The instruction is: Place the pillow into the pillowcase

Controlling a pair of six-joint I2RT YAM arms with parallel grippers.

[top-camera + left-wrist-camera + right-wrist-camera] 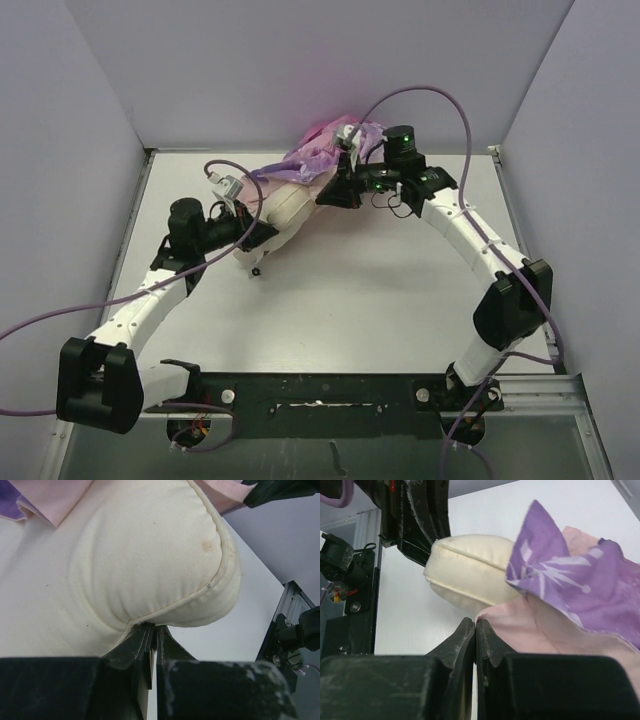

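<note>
Pillow [150, 555] seam clamped in left gripper [152, 630]; pillowcase [570, 580] edge clamped in right gripper [475, 626].

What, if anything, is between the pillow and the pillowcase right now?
Nothing visible. The pillow has its far end tucked under the pillowcase fabric. The left claw pinches the pillow's near seam; the right claw pinches the pillowcase's pink edge.

Overhead and wrist close-ups on pillow [285, 205]
</note>
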